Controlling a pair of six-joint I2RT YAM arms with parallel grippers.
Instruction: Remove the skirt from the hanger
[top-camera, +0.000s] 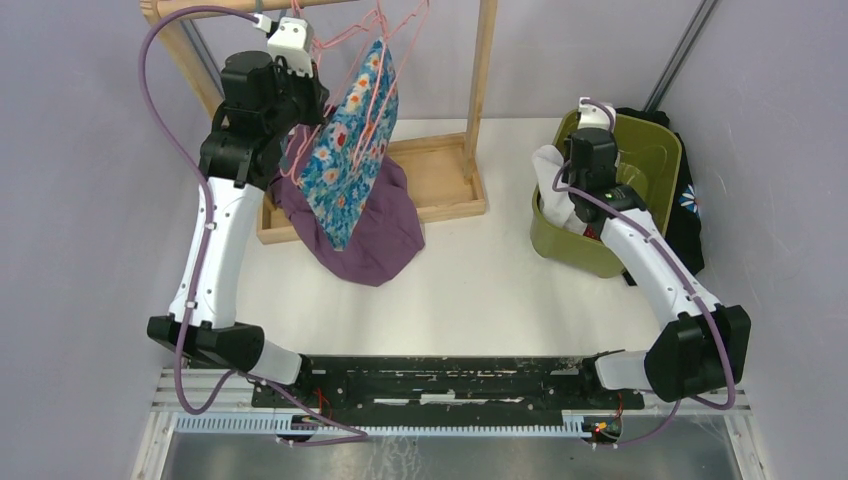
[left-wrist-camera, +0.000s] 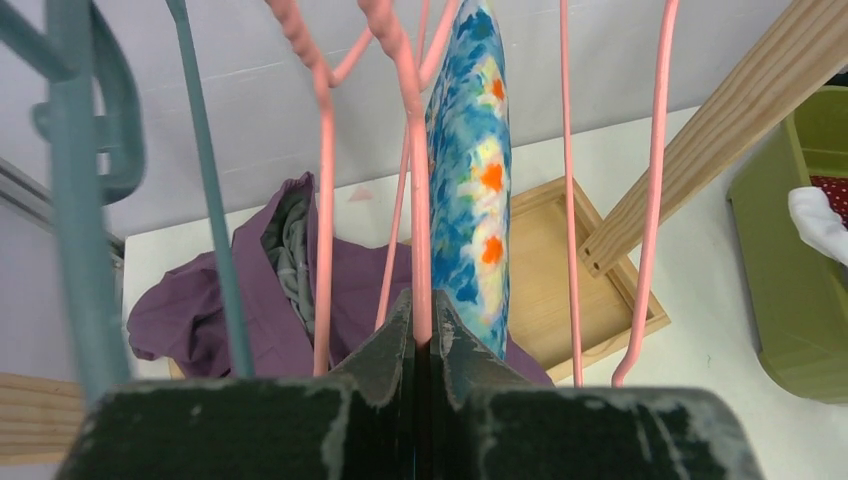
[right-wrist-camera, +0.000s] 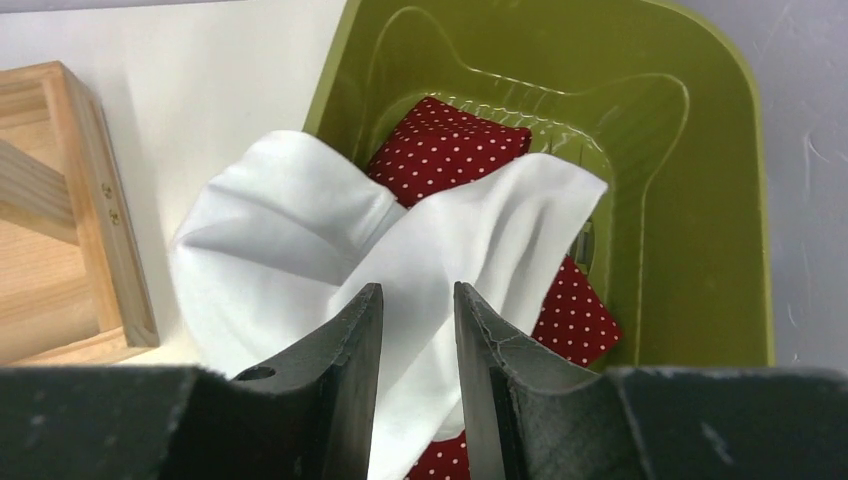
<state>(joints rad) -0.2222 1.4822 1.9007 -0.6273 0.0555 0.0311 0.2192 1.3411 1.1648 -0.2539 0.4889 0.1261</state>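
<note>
Clenching one pink hanger wire (left-wrist-camera: 413, 180), your left claw (left-wrist-camera: 422, 308) is shut tight on it, high at the wooden rack (top-camera: 483, 90). Just right of that wire the floral skirt (left-wrist-camera: 470, 170) hangs edge-on among the pink wires, above a purple garment (top-camera: 385, 235) heaped on the rack's base. Your right claw (right-wrist-camera: 418, 300) hangs well apart over the green bin (right-wrist-camera: 720, 200), jaws parted astride a white cloth (right-wrist-camera: 270, 230); whether they pinch it you cannot tell.

Risk: several pink wires cross here, so a pull may drag the wrong hanger, or lift hanger and skirt off together, since nothing steadies the fabric.

Hidden: how the skirt fastens to its hanger; the rail's top is cut off.
</note>
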